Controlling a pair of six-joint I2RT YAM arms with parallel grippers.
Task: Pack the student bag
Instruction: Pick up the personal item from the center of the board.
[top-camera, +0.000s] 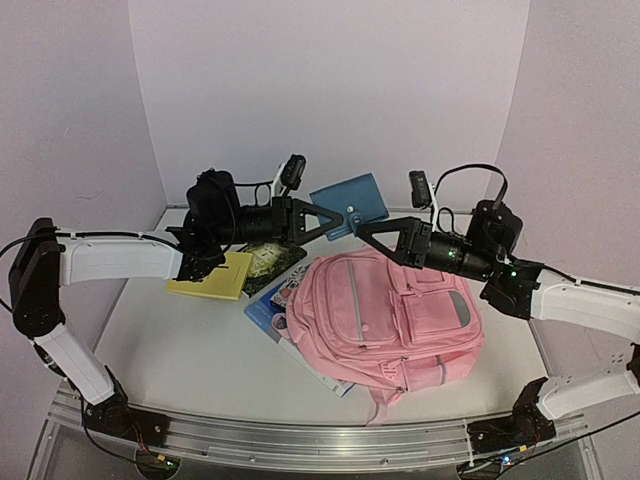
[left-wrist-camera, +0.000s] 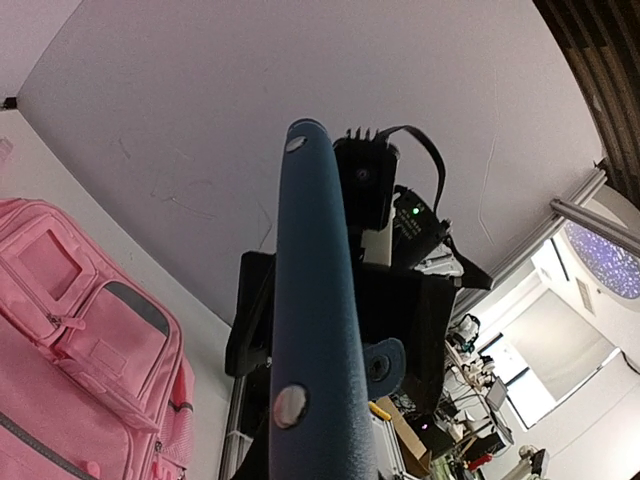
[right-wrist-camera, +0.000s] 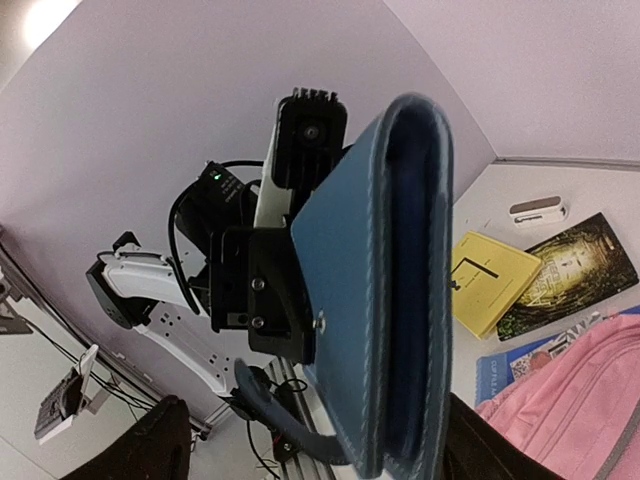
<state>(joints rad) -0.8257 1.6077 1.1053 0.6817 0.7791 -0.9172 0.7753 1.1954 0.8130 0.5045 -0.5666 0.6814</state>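
From above, the student bag (top-camera: 390, 312) lies flat on the white table (top-camera: 170, 345), right of centre, its front pockets and grey-white patches facing up. A blue book (top-camera: 262, 312) sticks out from under its left edge. Behind that lie a dark green book (top-camera: 268, 262) and a yellow pad (top-camera: 212, 276). Their cover print is too small to read. Above the bag, a blue case (top-camera: 352, 202) hangs in the air between the two arms. The left gripper (top-camera: 325, 222) is clamped on its lower left corner. The right gripper (top-camera: 362, 232) has its tip just beside the case's lower edge.

From the left wrist, the blue case (left-wrist-camera: 315, 330) stands edge-on up the middle with two silver snaps on it, and black parts of the other arm show behind it. The student bag (left-wrist-camera: 70, 330) fills the lower left, with no readable label.

From the right wrist, the blue case (right-wrist-camera: 380, 300) fills the centre and the left gripper (right-wrist-camera: 295, 320) presses against its flat face. The right gripper's dark fingers (right-wrist-camera: 150, 440) stand wide apart on either side of it. Below right are the yellow pad (right-wrist-camera: 495, 282), the dark green book (right-wrist-camera: 565, 268), the blue book (right-wrist-camera: 508, 368) with white lettering I cannot make out, and a corner of the student bag (right-wrist-camera: 565, 405).
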